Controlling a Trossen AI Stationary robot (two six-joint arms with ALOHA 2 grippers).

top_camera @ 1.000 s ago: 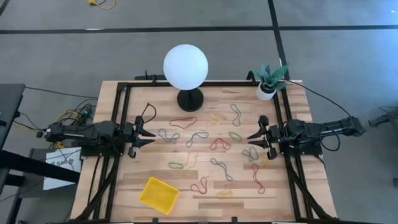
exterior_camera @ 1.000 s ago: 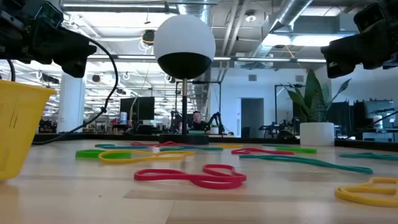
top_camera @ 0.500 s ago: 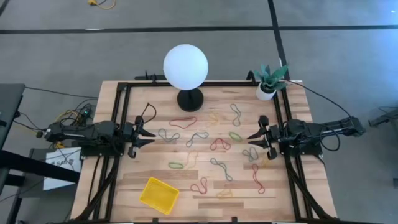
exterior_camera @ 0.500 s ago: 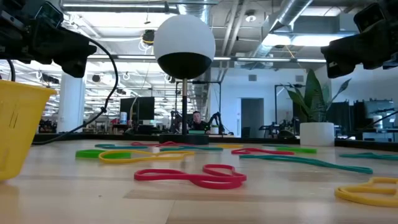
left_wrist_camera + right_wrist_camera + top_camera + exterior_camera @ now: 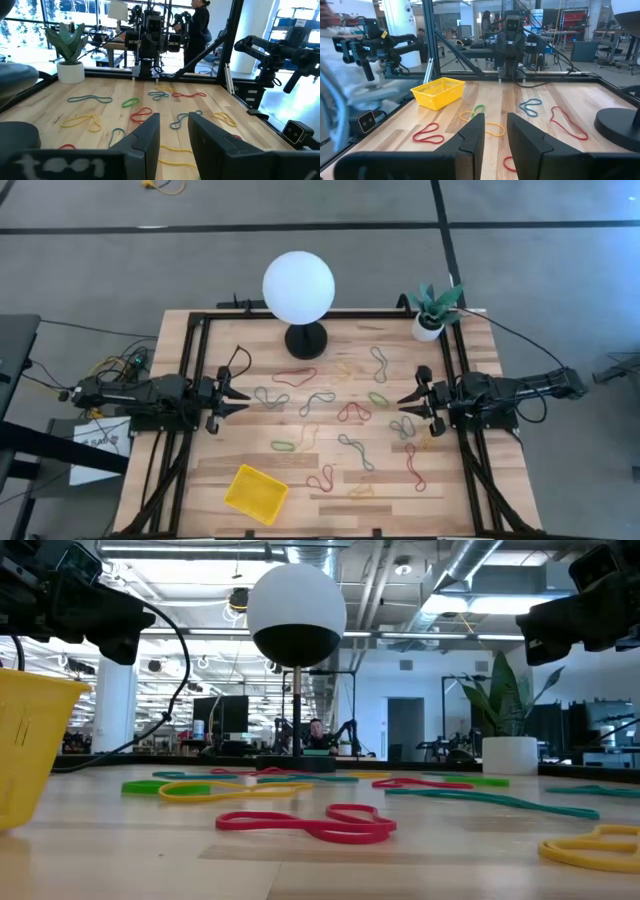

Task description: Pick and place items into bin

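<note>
Left gripper (image 5: 238,398) at table's (image 5: 250,455) left edge, right gripper (image 5: 405,402) at right edge; both fingers parted, empty. Rubber bands (image 5: 352,412) scattered between. Yellow bin (image 5: 255,493) near front-left.

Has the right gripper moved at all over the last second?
No. The right gripper sits in the same spot relative to the plant pot and table.

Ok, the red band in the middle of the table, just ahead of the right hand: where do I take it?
Pinch a single strand at the arched end of the red band, with the right hand coming straight down, fingers straddling the strand. It lies flat and limp on the table, so a sideways approach would probably only push it along.
</note>
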